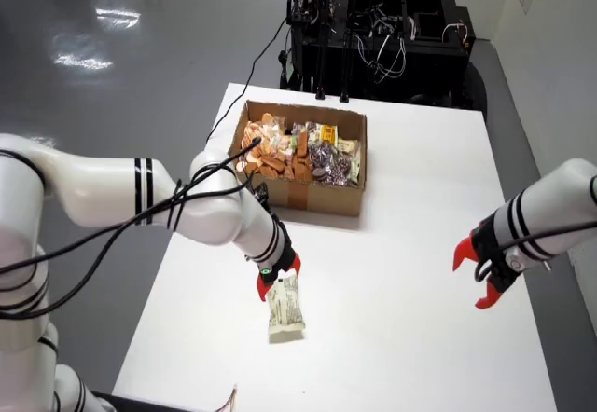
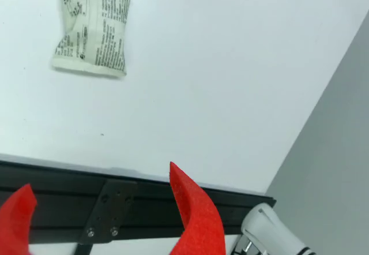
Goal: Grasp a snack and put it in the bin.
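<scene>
1. The snack [image 1: 285, 311] lies flat on the table [image 1: 401, 263], well short of the box [image 1: 312, 198], so it is not yet binned.
2. The gripper [image 1: 278, 280] hangs at the packet's far end, jaws spread and holding nothing, probably set to straddle it.
3. The box is already full of snacks, so it is likely the bin.

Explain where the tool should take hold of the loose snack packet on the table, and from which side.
Probably from above, across the middle of the snack packet, closing on its two long edges. It lies flat on the table with its length running away from the camera, and the tool is already at its far end. Its crimped ends look too thin to hold.
</scene>
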{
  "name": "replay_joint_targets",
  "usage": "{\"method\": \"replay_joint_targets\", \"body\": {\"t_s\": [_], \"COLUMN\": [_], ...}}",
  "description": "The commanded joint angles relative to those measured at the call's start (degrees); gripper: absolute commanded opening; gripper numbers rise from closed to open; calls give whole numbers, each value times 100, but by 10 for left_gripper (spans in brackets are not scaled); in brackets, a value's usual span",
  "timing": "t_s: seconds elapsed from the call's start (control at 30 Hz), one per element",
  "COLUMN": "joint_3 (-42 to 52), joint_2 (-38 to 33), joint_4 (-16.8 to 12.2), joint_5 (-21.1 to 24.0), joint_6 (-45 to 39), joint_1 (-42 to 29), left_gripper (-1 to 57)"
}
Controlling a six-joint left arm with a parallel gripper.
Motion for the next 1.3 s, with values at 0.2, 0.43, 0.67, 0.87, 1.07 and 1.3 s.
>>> {"method": "replay_joint_targets", "body": {"t_s": [0.2, 0.43, 0.67, 0.87, 1.07, 1.3], "joint_3": [-17, -18, -19, -26, -95, -393], "joint_2": [432, 568, 608, 842, 1303, 1897], "joint_4": [5, -4, 7, 17, 21, 16], "joint_5": [-241, -602, -984, -1154, -1335, -1419], "joint_6": [237, 424, 696, 820, 891, 967], "joint_1": [203, 278, 360, 499, 585, 619], "left_gripper": [496, 505, 484, 480, 480, 477]}}
